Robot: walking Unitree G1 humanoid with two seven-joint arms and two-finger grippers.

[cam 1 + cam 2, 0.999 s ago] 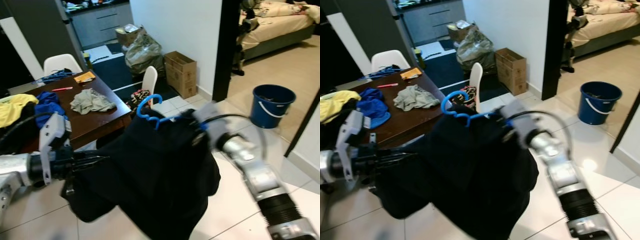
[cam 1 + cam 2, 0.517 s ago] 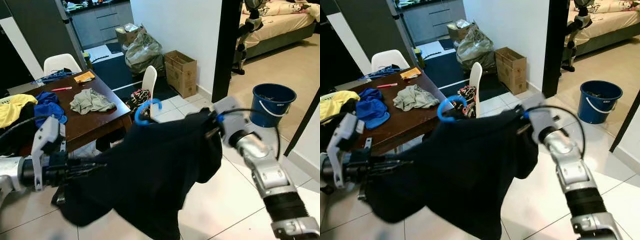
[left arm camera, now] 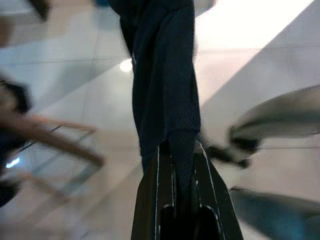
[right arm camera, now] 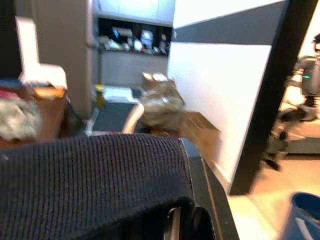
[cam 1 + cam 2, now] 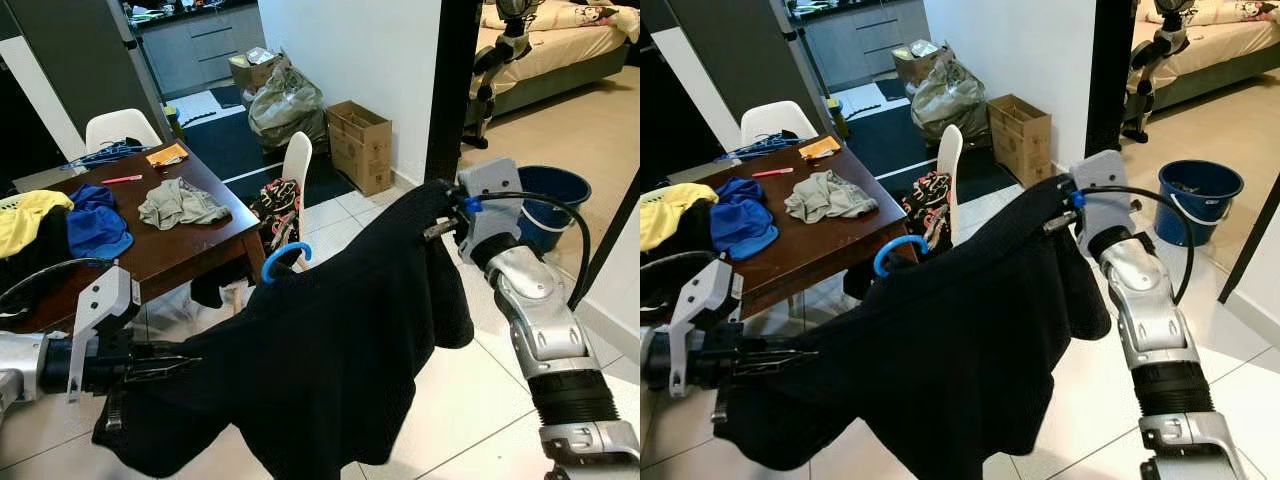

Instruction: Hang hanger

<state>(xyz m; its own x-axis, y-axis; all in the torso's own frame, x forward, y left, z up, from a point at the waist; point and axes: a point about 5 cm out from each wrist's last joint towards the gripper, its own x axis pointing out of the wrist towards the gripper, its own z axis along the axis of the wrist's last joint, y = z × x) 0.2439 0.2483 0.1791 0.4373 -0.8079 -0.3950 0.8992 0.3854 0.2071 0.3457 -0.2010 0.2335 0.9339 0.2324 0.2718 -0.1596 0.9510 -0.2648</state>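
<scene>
The left tool (image 5: 185,365) pinches the lower corner of a black garment (image 5: 330,340). The cloth stretches from it up to the right tool (image 5: 440,222), pressed together on the upper edge. Between the tools, a blue hanger (image 5: 283,262) hook pokes out above the cloth, just beside the table (image 5: 190,245).

Pale glossy floor tiles (image 5: 470,400) run past a white wall (image 5: 350,50) to a dark doorframe (image 5: 452,90). A brown wooden table (image 5: 190,245) stands among white chairs (image 5: 120,127). A cardboard box (image 5: 362,145) and a blue bucket (image 5: 1200,200) sit near the wall; a bed (image 5: 560,45) lies beyond.
</scene>
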